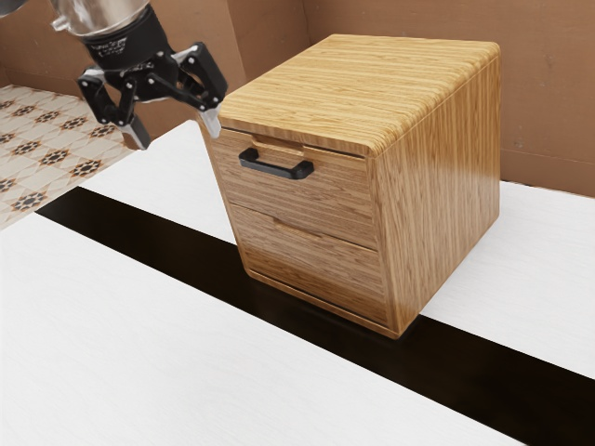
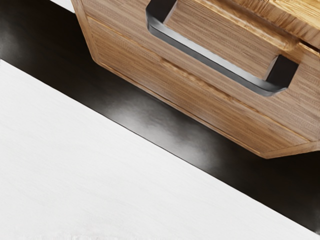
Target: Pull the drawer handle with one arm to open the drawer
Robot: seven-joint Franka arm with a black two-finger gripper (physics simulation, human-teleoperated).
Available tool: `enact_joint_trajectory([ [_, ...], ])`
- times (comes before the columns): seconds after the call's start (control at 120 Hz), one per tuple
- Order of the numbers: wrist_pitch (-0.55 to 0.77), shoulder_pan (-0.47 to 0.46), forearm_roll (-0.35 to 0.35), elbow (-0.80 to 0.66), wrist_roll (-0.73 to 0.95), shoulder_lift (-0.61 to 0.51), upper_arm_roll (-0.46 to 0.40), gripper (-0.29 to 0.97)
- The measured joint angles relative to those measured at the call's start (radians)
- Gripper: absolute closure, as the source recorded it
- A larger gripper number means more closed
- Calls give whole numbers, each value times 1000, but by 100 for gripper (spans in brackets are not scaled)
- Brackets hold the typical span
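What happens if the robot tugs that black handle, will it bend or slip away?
Probably it won't bend: the handle looks like a thick, rigid bar fixed at both ends. It looks smooth, so the open pincer might slip a little. The wooden cabinet sits wide and flat, so it likely won't tip.

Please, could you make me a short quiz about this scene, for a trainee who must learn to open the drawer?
1. True or false: the gripper is shut on the handle.
2. On the front of the wooden cabinet, the handle sits: A) near the top edge; B) at mid-height; C) near the bottom edge.
3. Fill in: in the exterior view, the gripper hangs to the handle's upper ____.

Key: 1 false, the fingers are open and apart from it; 2 A; 3 left.
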Motion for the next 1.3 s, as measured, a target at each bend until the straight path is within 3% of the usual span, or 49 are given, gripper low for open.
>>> enact_joint_trajectory([
  [0.317, 37, -37, 3, -18, -425, 41, -53, 0],
  [0.533, 154, -90, 5, -137, -608, 25, -51, 0],
  [0.683, 261, -103, 6, -231, -702, -17, -45, 0],
  [0.925, 393, 46, 5, -325, -811, -38, -26, 0],
  [1.3, 559, 12, -4, -414, -913, -39, -21, 0],
])
